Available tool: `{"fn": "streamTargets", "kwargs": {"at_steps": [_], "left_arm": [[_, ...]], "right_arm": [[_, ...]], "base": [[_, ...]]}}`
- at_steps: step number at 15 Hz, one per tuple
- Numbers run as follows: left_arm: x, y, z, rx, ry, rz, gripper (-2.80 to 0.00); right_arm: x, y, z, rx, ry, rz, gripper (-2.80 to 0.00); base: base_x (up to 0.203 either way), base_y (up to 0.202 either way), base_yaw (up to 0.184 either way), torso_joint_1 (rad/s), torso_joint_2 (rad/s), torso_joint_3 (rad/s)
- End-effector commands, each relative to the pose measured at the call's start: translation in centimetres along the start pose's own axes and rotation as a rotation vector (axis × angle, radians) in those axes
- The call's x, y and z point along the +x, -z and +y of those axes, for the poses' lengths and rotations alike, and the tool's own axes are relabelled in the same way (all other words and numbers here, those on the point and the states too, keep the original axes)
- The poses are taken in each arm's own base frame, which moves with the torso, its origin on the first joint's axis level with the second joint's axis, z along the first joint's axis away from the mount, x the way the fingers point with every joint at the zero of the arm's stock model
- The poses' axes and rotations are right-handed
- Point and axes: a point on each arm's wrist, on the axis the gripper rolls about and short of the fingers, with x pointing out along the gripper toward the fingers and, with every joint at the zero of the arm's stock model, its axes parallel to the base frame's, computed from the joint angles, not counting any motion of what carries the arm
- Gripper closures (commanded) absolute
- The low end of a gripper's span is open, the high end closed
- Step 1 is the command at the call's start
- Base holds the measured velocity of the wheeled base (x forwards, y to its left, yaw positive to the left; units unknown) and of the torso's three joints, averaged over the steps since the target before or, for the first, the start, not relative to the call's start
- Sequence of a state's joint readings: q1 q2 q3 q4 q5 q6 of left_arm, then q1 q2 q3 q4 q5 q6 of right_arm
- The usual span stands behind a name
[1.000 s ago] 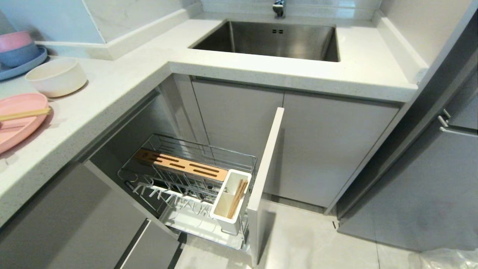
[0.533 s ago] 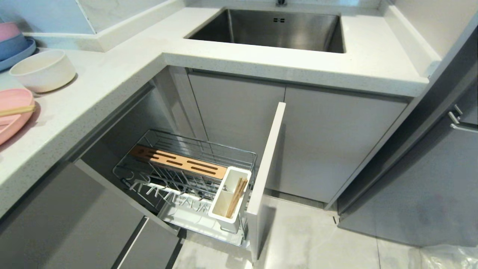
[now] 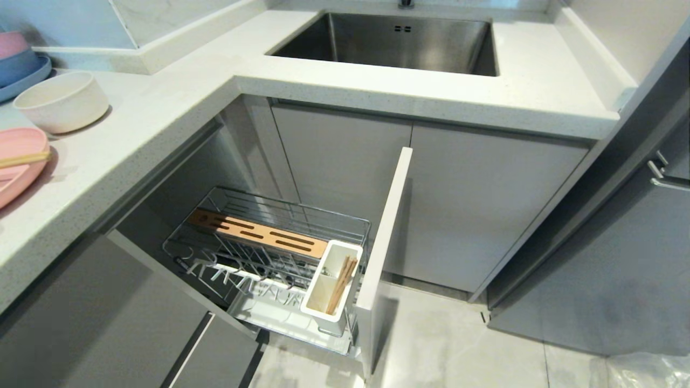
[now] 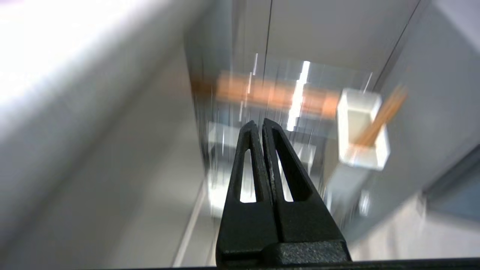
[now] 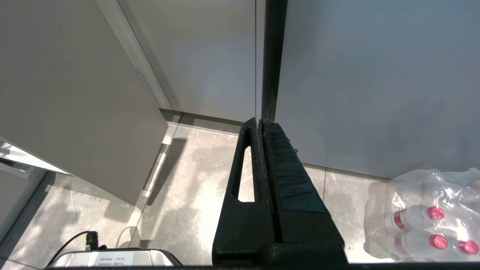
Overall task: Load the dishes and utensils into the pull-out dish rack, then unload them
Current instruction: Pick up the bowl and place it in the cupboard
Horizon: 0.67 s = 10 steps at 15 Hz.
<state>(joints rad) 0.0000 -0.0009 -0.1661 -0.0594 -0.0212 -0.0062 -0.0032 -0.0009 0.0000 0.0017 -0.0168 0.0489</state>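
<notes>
The pull-out dish rack [image 3: 269, 242] stands drawn out under the counter, with its wooden strip [image 3: 259, 234] and white caddy [image 3: 331, 288]. Wooden chopsticks [image 3: 342, 285] lean in the caddy. On the counter at the left lie the pink plate [image 3: 16, 167], with another wooden chopstick [image 3: 24, 159] across it, and the cream bowl [image 3: 62, 102]. The spoon is out of view. Neither arm shows in the head view. My left gripper [image 4: 258, 123] is shut and empty, aimed toward the blurred rack [image 4: 270, 97] and caddy [image 4: 362, 131]. My right gripper [image 5: 258, 122] is shut and empty above the floor.
A steel sink [image 3: 393, 43] sits in the counter at the back. Blue and pink dishes [image 3: 19, 64] are stacked at the far left. The rack's grey front panel [image 3: 385, 231] juts out over the floor. A pack of water bottles [image 5: 427, 217] lies on the tiles at the right.
The head view shifted during the first half second, so the counter and rack sit further left and up; since then it has held still.
</notes>
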Motion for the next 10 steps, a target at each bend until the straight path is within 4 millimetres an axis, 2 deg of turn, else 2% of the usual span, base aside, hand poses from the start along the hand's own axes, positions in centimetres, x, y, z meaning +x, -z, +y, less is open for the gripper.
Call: {"fn": "streamTargets", "kwargs": {"at_steps": [1,4,5,8,10], "left_arm": [[-0.9,-3.4,-0.1,0.002,0.009,-0.106,0.0],[-2.5,-11.0,-0.2,0.009,0.055,-0.217,0.0],[-1.6,-13.5,-0.3,0.009,0.065,-0.203,0.0],[3.8,-20.6,-0.2,0.007,0.067,-0.153,0.0],[8.7,-23.9,-0.1,0.01,0.045,-0.113,0.0]], "right_arm": [[0.0,0.0,0.0,0.0,0.0,0.002,0.0],[0.0,0.0,0.0,0.0,0.0,0.002,0.0],[0.0,0.0,0.0,0.0,0.0,0.002,0.0],[0.0,0.0,0.0,0.0,0.0,0.002,0.0],[0.0,0.0,0.0,0.0,0.0,0.002,0.0]], "base": [[0.0,0.0,0.0,0.0,0.0,0.0],[0.0,0.0,0.0,0.0,0.0,0.0],[0.0,0.0,0.0,0.0,0.0,0.0],[0.0,0.0,0.0,0.0,0.0,0.0],[0.0,0.0,0.0,0.0,0.0,0.0]]}}
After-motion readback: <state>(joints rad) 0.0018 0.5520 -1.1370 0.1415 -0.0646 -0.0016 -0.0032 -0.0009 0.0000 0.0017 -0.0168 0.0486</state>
